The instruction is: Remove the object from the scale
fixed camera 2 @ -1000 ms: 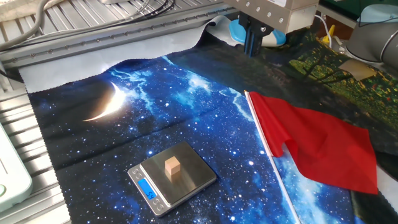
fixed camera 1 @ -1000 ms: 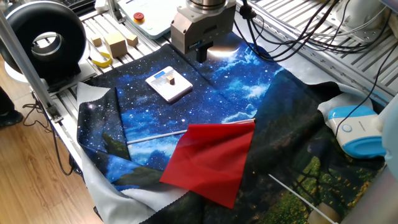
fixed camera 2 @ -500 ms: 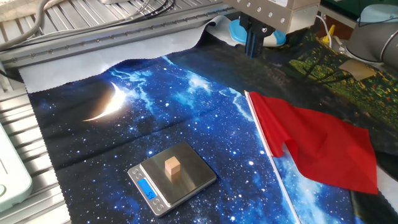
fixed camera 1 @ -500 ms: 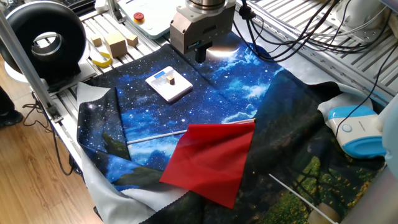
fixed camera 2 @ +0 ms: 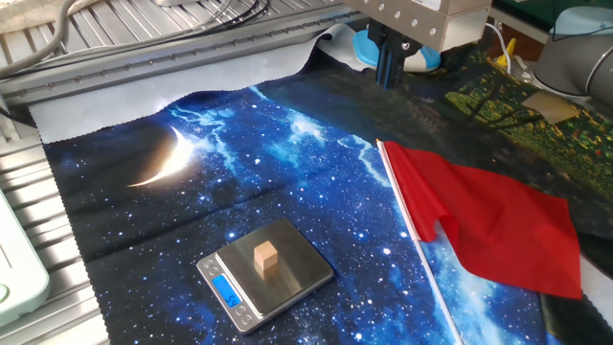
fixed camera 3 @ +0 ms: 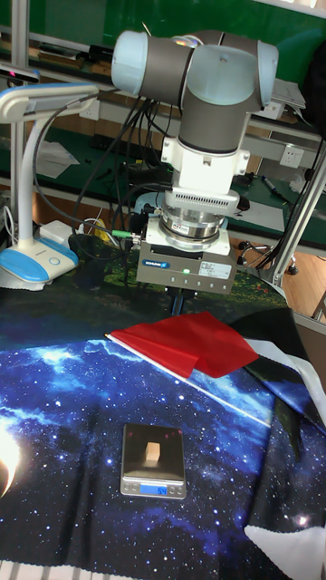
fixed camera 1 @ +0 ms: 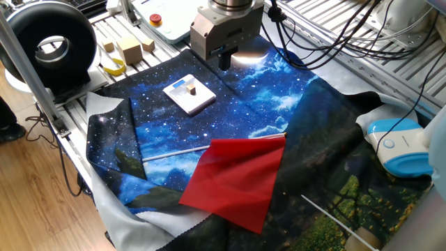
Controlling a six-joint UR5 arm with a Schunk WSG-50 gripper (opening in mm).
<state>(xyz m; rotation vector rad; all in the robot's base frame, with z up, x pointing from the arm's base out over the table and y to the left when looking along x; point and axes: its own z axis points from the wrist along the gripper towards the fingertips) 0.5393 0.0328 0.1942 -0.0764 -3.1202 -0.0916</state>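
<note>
The scale [fixed camera 1: 198, 102] is a flat white square slab lying on the starry blue cloth, also seen as scale [fixed camera 2: 297, 273] and scale [fixed camera 3: 153, 473] with a lit blue display. On its middle rests the object [fixed camera 1: 191, 88], a tiny tan wooden cube that shows again as object [fixed camera 2: 265, 258] and object [fixed camera 3: 152, 450]. My gripper [fixed camera 1: 225, 60] hangs above the cloth beyond the scale, well apart from it, with its dark fingers together and nothing held. It appears again as gripper [fixed camera 2: 387, 69]. In the tall view the gripper's body and fingers show.
A red flag [fixed camera 1: 238, 180] on a thin stick lies on the cloth beside the scale. A white-and-blue rounded device [fixed camera 1: 398, 145] sits at the right. Pale wooden blocks [fixed camera 1: 129, 49], yellow tape and a black ring light [fixed camera 1: 50, 43] stand at the back left.
</note>
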